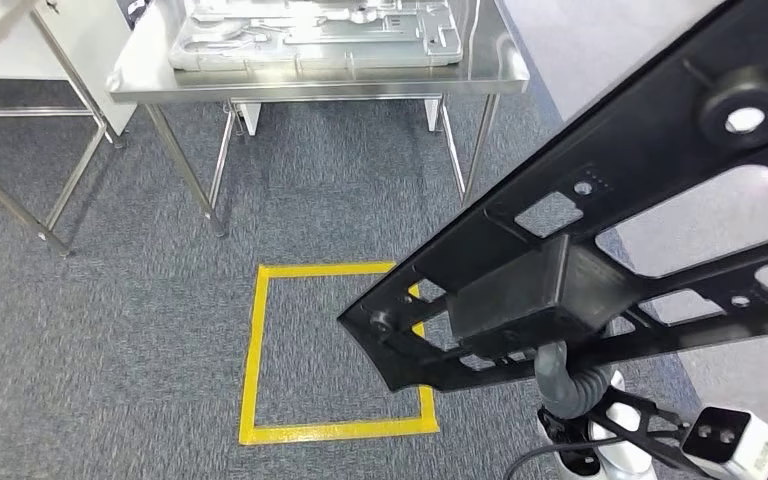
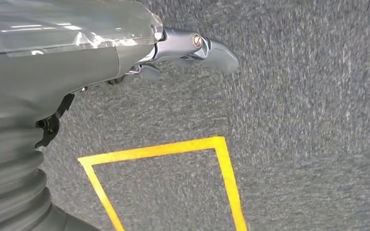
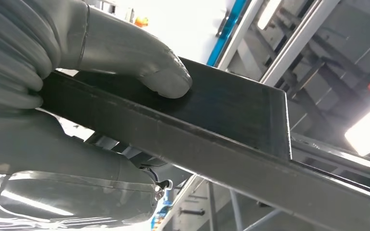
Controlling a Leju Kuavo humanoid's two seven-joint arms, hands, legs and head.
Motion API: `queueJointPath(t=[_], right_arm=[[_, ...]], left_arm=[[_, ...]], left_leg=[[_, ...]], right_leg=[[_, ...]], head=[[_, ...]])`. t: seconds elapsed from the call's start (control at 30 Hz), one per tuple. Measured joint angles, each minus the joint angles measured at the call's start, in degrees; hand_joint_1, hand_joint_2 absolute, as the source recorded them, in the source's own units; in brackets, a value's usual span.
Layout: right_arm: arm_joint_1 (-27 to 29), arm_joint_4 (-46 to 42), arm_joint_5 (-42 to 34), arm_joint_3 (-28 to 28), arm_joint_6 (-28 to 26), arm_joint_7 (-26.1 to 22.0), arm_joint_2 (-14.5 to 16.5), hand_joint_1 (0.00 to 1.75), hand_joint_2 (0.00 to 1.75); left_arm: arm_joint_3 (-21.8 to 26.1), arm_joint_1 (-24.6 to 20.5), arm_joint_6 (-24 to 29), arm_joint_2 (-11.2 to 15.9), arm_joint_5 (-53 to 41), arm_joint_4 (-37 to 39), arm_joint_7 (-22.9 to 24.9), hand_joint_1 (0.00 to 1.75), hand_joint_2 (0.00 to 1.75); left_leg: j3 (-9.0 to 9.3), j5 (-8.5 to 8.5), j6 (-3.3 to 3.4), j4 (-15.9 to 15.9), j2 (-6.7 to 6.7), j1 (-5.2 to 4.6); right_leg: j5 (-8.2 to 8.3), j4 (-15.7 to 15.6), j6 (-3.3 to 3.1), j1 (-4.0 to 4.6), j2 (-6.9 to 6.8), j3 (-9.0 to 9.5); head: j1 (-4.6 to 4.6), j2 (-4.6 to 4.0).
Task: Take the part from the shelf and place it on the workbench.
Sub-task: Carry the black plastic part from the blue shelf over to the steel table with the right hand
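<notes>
Grey carpet (image 1: 110, 330) covers the floor, with a yellow taped square (image 1: 252, 350) marked on it. The right hand (image 3: 77, 62) grips the black plastic part (image 1: 600, 250); its thumb (image 3: 144, 62) presses on the flat top face and the rest of the hand sits under it. The part is held up in the air, tilted, above the carpet near the square. The left hand (image 2: 192, 48) hangs over the carpet, holding nothing, fingers stretched out. Farther off stands a steel table (image 1: 140, 80) carrying a grey tray (image 1: 310, 40).
</notes>
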Motion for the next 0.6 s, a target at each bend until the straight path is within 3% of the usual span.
queueJointPath(t=[0.1, 0.13, 0.17, 0.23, 0.27, 0.3, 0.4, 0.47, 0.53, 0.6], right_arm=[[0.19, 0.01, 0.0, -0.17, 0.17, 0.01, 0.0, 1.75, 1.75], [0.29, 0.01, 0.0, -0.21, 0.18, 0.01, -0.01, 1.75, 1.75], [0.35, 0.01, 0.01, -0.25, 0.18, 0.01, -0.01, 1.75, 1.75], [0.37, 0.01, 0.02, -0.31, 0.21, 0.01, -0.02, 1.75, 1.75], [0.38, 0.03, 0.02, -0.34, 0.28, 0.02, -0.02, 1.75, 1.75], [0.39, 0.03, 0.02, -0.4, 0.41, 0.01, -0.02, 1.75, 1.75], [0.72, -0.11, 0.1, -0.72, 1.12, 0.01, -0.04, 1.75, 1.75], [0.86, -0.29, 0.16, -0.95, 1.3, 0.02, -0.03, 1.75, 1.75], [0.82, -0.47, 0.17, -1.05, 1.36, 0.01, 0.0, 1.75, 1.75], [0.9, -0.49, 0.16, -1.1, 1.51, 0.0, 0.0, 1.75, 1.75]], left_arm=[[-0.04, 0.0, 0.0, -0.02, -0.01, 0.0, 0.01, 0.0, 1.75], [-0.07, 0.04, 0.0, -0.03, -0.01, 0.0, 0.01, 0.0, 1.75], [-0.1, 0.08, 0.01, -0.04, 0.01, 0.0, 0.01, 0.0, 1.75], [-0.18, 0.13, 0.01, -0.1, 0.02, 0.0, 0.01, 0.0, 1.75], [-0.21, 0.13, 0.01, -0.12, 0.02, 0.0, 0.01, 0.0, 1.75], [-0.25, 0.08, 0.0, -0.13, 0.01, 0.0, 0.01, 0.0, 1.75], [-0.33, -0.07, -0.05, -0.14, -0.01, 0.01, 0.1, 0.0, 1.75], [-0.34, -0.13, -0.12, -0.17, -0.01, 0.02, 0.14, 0.0, 1.75], [-0.36, -0.23, -0.15, -0.18, -0.03, 0.02, 0.15, 0.0, 1.75], [-0.36, -0.18, -0.15, -0.18, -0.03, 0.02, 0.16, 0.0, 1.75]], left_leg=[[0.64, -0.6, 0.18, -0.08, 0.0, 0.08], [0.95, -0.93, 0.09, -0.07, 0.0, 0.12], [1.43, -1.32, -0.06, -0.06, -0.01, 0.19], [2.83, -2.35, -0.52, -0.06, -0.03, 0.38], [3.52, -2.85, -0.82, -0.03, -0.03, 0.41], [3.85, -3.29, -1.17, 0.0, -0.02, 0.42], [4.27, -4.02, -2.31, 0.36, 0.1, 0.27], [4.02, -4.27, -2.77, 2.36, 0.09, 0.33], [0.76, -5.62, -3.09, 8.28, 0.01, 0.44], [-4.42, -8.45, -3.32, 15.8, -0.04, 0.44]], right_leg=[[-4.02, 9.9, 0.95, -0.51, -0.11, -6.31], [-4.01, 11.69, 1.2, -0.69, -0.16, -8.0], [-2.74, 11.42, 1.36, -0.87, -0.24, -8.67], [2.52, 5.1, 1.46, -1.2, -0.49, -7.04], [4.46, 1.62, 1.39, -1.21, -0.65, -5.88], [5.35, -1.05, 1.09, -1.07, -0.8, -5.02], [4.84, -2.8, -0.48, -0.65, -0.81, -4.49], [4.54, -3.07, -1.33, -0.81, -0.67, -3.51], [3.98, -3.37, -1.95, -0.85, -0.62, -2.39], [3.25, -3.43, -2.28, -0.65, -0.48, -1.63]], head=[[0.0, 0.0], [0.0, 0.0], [0.0, 0.0], [-0.01, 0.0], [0.0, 0.0], [0.01, 0.0], [0.0, 0.0], [-0.03, 0.0], [-0.04, 0.0], [-0.04, 0.0]])
